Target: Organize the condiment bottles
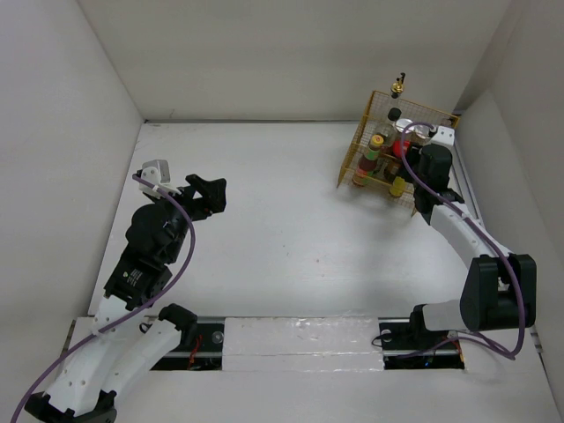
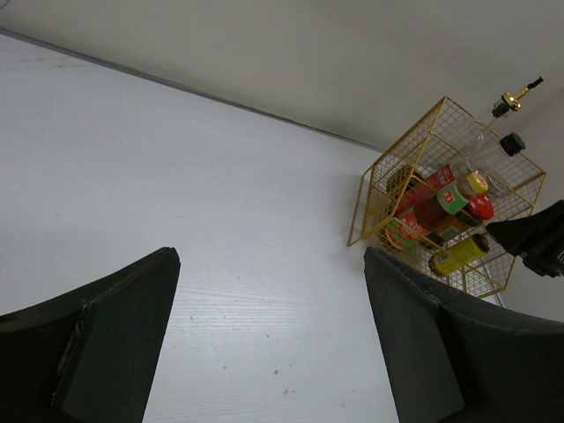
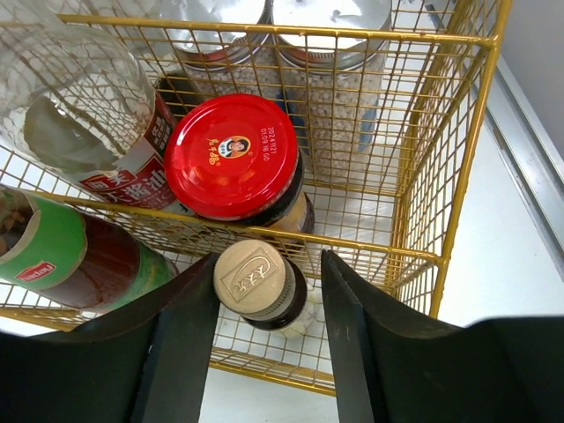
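The condiment bottles stand in a yellow wire rack at the far right. In the right wrist view my right gripper is open around a brown bottle with a tan-yellow cap in the rack's front section; the left finger touches the cap, the right finger stands apart. Behind it are the red-lidded jar, two silver-lidded white jars, a clear bottle and a green-labelled brown bottle. The gold-spout bottle sticks up at the rack's back. My left gripper is open and empty over the table's left part.
The rack stands near the right wall and the back corner. White walls close the table on the left, back and right. The left wrist view shows bare white table under the left gripper.
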